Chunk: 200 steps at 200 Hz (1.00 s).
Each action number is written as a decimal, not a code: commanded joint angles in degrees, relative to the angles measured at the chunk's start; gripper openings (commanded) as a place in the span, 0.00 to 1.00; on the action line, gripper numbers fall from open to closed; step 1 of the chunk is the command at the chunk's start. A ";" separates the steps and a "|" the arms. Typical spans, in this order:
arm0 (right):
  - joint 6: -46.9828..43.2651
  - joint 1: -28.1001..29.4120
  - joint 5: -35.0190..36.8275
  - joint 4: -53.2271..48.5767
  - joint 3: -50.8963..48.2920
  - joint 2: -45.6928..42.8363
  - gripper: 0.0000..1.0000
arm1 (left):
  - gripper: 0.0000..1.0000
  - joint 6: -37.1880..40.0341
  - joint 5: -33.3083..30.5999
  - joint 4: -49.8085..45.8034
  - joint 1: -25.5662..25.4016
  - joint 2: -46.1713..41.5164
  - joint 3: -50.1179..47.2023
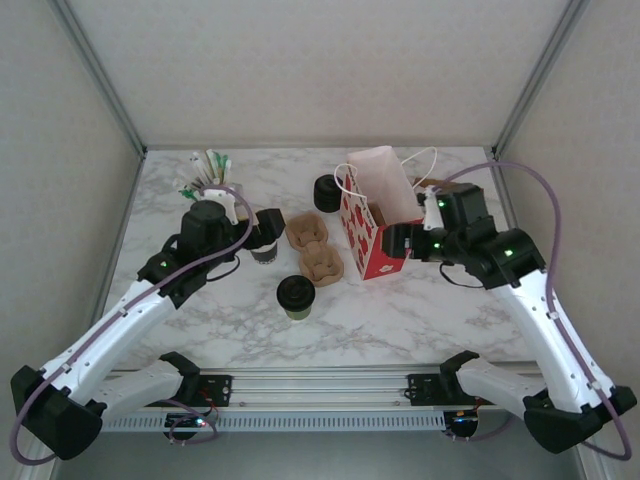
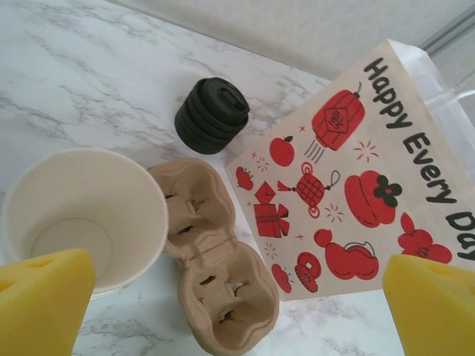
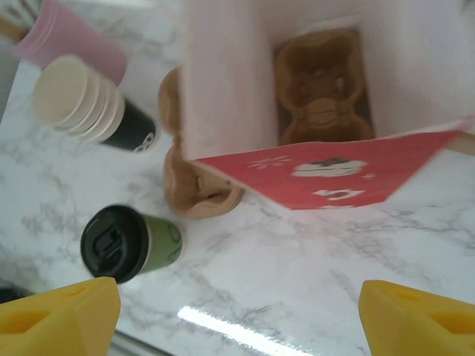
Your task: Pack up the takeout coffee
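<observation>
The takeout coffee, a small cup with a greenish side and a round black lid, stands upright on the marble near the table's middle front; it also appears in the right wrist view. My left gripper is open and wide, hovering over the stack of cream cups and the cardboard carrier, with nothing between its fingers. My right gripper is open beside the red-and-white paper bag. Only bare marble lies between its yellow fingertips. The coffee stands left of them, apart.
A carrier lies inside the open bag. One more carrier lies left of the bag. A stack of black lids stands behind it. A pink holder with sticks stands at the back left.
</observation>
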 commanded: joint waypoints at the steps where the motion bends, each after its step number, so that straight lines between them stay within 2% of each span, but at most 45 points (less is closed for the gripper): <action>1: -1.15 5.69 3.54 -1.31 3.63 2.58 0.84 | 1.00 -1.16 3.37 -2.16 2.79 -2.33 -1.69; 56: -1.42 20.49 7.44 -1.82 8.99 12.22 0.86 | 0.99 -3.62 12.21 -2.70 12.13 -7.02 -6.23; 111: 1.90 30.59 10.52 -2.06 13.94 25.73 0.88 | 1.00 -4.92 16.26 -4.94 21.08 -11.00 -10.42; 138: 2.65 33.56 11.61 -3.22 17.12 32.11 0.89 | 1.00 -4.74 17.54 -5.49 23.79 -11.75 -11.70; 200: 6.45 34.23 11.31 -5.62 20.79 39.63 0.93 | 1.00 -4.07 17.77 -5.80 24.98 -11.89 -11.85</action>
